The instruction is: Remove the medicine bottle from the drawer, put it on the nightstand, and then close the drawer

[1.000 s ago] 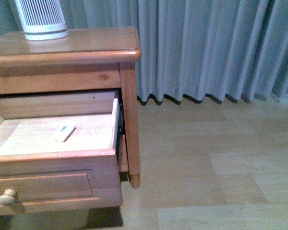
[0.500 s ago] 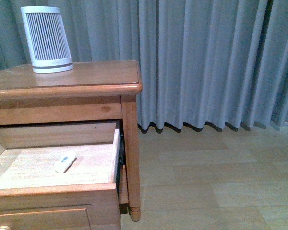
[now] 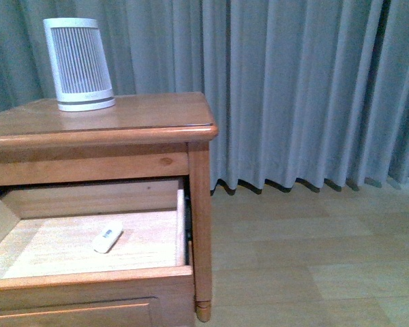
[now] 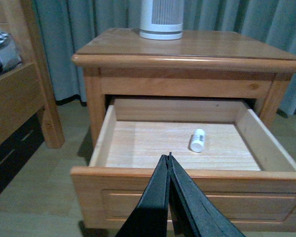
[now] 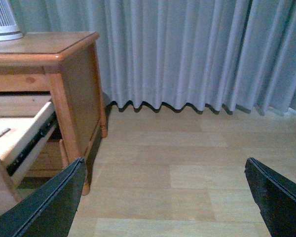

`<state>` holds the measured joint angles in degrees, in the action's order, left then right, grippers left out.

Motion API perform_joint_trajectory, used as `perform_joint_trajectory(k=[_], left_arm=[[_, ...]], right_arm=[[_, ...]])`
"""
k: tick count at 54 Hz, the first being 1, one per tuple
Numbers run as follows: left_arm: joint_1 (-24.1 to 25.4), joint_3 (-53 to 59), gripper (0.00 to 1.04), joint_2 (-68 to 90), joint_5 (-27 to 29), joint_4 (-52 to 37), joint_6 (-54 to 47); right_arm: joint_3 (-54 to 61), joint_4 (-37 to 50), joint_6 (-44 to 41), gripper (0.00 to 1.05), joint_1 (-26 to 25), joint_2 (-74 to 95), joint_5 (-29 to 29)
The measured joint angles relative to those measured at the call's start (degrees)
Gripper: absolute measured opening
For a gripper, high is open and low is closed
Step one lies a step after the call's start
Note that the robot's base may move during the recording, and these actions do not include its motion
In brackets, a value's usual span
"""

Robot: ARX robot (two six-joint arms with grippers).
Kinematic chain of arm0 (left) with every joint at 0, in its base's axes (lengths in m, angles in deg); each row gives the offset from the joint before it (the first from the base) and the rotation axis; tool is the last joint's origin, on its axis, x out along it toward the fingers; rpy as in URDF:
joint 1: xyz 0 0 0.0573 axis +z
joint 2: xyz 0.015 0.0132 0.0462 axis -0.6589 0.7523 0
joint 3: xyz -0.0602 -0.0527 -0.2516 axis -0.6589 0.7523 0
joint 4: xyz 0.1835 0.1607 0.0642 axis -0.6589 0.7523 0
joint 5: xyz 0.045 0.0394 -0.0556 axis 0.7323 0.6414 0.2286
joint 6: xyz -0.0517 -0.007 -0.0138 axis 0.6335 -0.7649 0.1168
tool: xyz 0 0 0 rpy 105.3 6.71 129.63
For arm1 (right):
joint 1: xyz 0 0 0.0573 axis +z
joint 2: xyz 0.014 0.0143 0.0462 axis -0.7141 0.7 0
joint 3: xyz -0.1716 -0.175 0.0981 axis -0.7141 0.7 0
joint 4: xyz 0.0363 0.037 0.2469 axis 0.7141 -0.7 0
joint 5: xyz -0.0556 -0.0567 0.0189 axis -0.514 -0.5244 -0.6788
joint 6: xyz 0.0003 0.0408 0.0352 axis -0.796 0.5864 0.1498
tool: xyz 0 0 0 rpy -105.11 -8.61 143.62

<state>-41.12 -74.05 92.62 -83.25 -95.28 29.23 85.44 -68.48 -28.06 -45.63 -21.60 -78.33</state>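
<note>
white cylindrical medicine bottle (image 3: pixel 108 237), pale-wood drawer (image 3: pixel 88 278)

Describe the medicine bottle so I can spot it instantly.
Find the reddish-brown nightstand by the curtain; its upper drawer stands open. Lying on the pale drawer floor is the medicine bottle, tiny, white, capped, far smaller than the ribbed white appliance on top.

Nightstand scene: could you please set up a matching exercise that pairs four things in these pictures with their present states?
Things:
1. medicine bottle
2. drawer
3. left gripper
4. right gripper

States:
A. open wide, holding nothing
B. pulled out
C. lying on its side on pale wood
D. shut, holding nothing

Pairs: 1-C, 2-B, 3-D, 4-A
</note>
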Motion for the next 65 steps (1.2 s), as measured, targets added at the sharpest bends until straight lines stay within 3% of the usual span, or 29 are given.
perform_joint_trajectory(k=[33, 35, 36, 39, 43, 50, 58, 62, 65], left_arm=[[-0.1, 2.2, 0.03, -10.4, 0.3, 7.6, 0.0], [0.0, 2.2, 0.03, -13.2, 0.3, 11.6, 0.0], [0.0, 2.2, 0.04, -15.8, 0.2, 15.0, 0.0], [-0.1, 2.2, 0.16, -19.2, 0.2, 17.1, 0.0], [-0.1, 2.2, 0.30, -19.7, 0.2, 17.3, 0.0], [-0.1, 2.2, 0.60, -19.9, 0.2, 17.4, 0.0], [-0.1, 2.2, 0.89, -19.9, 0.2, 17.4, 0.0], [-0.1, 2.2, 0.99, -19.9, 0.2, 17.4, 0.0], [-0.1, 2.2, 0.98, -19.9, 0.2, 17.4, -0.1]], right_arm=[[0.0, 0.0, 0.0, 0.98, 0.0, 0.0, 0.5], [0.0, -0.1, 0.1, 0.98, -0.1, 0.0, 0.8], [-1.0, -2.8, 1.5, 0.98, -1.1, 1.7, 4.5], [-6.2, -6.5, 4.0, 0.98, -3.3, 12.3, 12.6], [-14.3, 0.1, 5.0, 0.98, -2.7, 27.9, 13.3], [-32.9, 13.8, 3.6, 0.98, 1.9, 56.3, 6.5], [-46.2, 17.5, 2.6, 0.98, 6.6, 80.0, -0.5], [-51.3, 17.9, 2.8, 0.98, 8.8, 89.5, -3.5], [-54.5, 19.0, 2.8, 0.98, 10.5, 95.8, -5.7]])
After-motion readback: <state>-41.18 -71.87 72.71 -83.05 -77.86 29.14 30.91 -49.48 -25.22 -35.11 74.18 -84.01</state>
